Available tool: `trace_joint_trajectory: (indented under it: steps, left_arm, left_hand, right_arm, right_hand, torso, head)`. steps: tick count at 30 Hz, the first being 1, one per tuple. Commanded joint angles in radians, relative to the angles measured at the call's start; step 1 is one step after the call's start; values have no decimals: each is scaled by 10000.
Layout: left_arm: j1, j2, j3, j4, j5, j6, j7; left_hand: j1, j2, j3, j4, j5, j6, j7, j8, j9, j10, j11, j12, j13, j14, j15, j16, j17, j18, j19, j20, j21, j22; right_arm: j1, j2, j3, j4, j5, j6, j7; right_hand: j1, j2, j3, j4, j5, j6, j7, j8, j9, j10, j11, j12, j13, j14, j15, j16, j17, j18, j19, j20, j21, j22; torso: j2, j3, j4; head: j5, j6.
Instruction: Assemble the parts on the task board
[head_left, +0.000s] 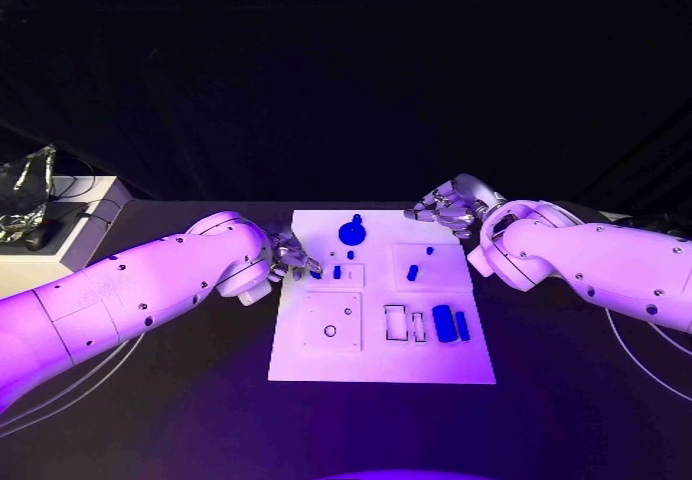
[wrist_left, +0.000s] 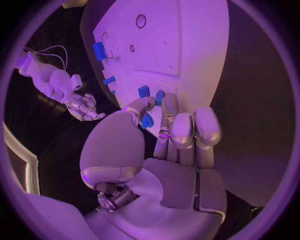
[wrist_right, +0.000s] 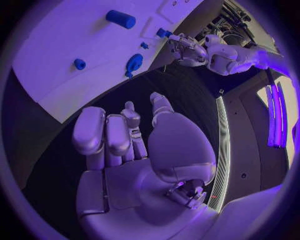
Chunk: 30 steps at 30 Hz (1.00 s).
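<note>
1. Task board (head_left: 378, 360) lying mid-table, white, parts scattered over it.
2. Blue parts (head_left: 446, 323) mostly loose: two lying near the right slots, a round one (head_left: 352, 233) at the far edge, small ones by the left edge. Judged early; most seating left.
3. Left hand (head_left: 293, 256) at the board's left edge, pinching a small blue part (wrist_left: 147, 120).
4. Right hand (head_left: 444, 210) off the far right corner, fingers apart, empty.

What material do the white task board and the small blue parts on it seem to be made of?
The task board looks like rigid matte plastic, perhaps painted: it is flat and evenly pale, without glare. The blue parts look like moulded or printed plastic: uniform colour, rounded edges, soft sheen. The pictures cannot confirm either.
</note>
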Motion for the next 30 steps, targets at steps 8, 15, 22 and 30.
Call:
trace_joint_trajectory:
  steps: [8,15,22,30]
  left_arm:
    - [-8,47,4,7,-187,77,70]
    - [-9,117,2,-38,-227,111,113]
    - [-18,157,1,-46,-316,35,174]
    - [-20,159,1,-37,-357,112,162]
  left_hand:
    - [102,64,1168,-1160,17,60,27,9,34,259,-227,-95,57,-9,-87,-39,-21,-140,35,-46,30,1214]
    - [104,67,1168,-1159,12,55,30,4,37,256,-225,-101,65,-13,-85,-46,-28,-138,26,-45,14,1209]
    - [104,67,1168,-1159,12,55,30,4,37,256,-225,-101,65,-13,-85,-46,-28,-138,26,-45,14,1209]
    - [119,73,1173,-1160,11,57,33,0,49,253,-223,-114,87,-10,-85,-43,-24,-134,24,-41,13,1209]
  right_arm:
    - [-4,-4,5,14,-56,56,102]
    - [-4,-11,5,20,-56,61,97]
    - [-4,-17,5,27,-56,63,94]
    - [-4,-26,5,43,-56,62,87]
  right_hand:
    - [-10,84,-11,-20,35,57,44,-69,-17,24,14,-49,7,-21,1,-24,-6,13,591,-22,-53,1361]
    - [-10,84,-11,-20,35,57,44,-69,-17,24,14,-49,7,-21,1,-24,-6,13,591,-22,-53,1361]
    - [-10,84,-11,-20,35,57,44,-69,-17,24,14,-49,7,-21,1,-24,-6,13,591,-22,-53,1361]
    - [-10,84,-11,-20,35,57,44,-69,-17,24,14,-49,7,-21,1,-24,-6,13,591,-22,-53,1361]
  torso:
    - [-1,6,2]
    - [12,9,-5]
    - [2,5,0]
    - [-1,3,-3]
  head:
    - [-27,-9]
    - [-35,-16]
    - [-54,-43]
    - [-66,-54]
